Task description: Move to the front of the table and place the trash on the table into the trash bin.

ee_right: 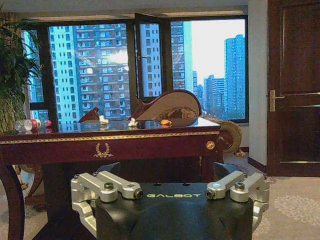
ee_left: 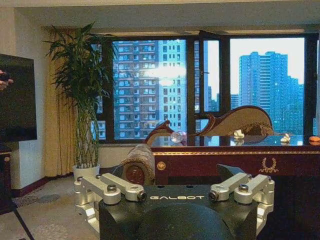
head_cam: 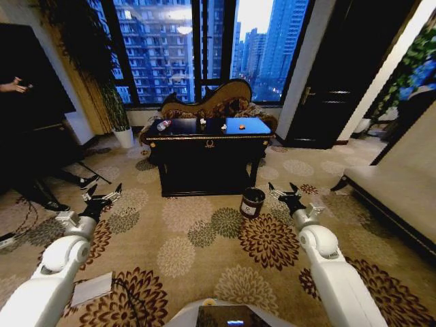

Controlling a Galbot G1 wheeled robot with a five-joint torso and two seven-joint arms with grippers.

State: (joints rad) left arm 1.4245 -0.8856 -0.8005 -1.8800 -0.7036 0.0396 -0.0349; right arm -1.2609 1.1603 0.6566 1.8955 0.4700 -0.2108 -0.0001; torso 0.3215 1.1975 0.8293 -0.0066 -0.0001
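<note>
Above the patterned carpet (head_cam: 204, 238), well short of the surface, the left tool (head_cam: 102, 199) and the right tool (head_cam: 286, 194) are both held forward at about the same height, each with its fingers spread wide and holding nothing. I judge that they are kept like this, away from the body and empty, because the robot is not yet close enough to reach anything, so the arms only wait.

In front of them stands the surface (head_cam: 208, 139), black and glossy with gold trim. On its top, near the left edge, lies the clear plastic bottle (head_cam: 163, 125) with a red cap, on its side. Two small white crumpled scraps (ee_right: 103, 120) lie toward the middle of the top, and a small orange piece (head_cam: 223, 127) is just beside them, toward the right.

The trash bin (head_cam: 252, 202) stands on the carpet near the front right corner of the surface, close to the right tool, so the trash can probably be dropped there with a short move.
</note>
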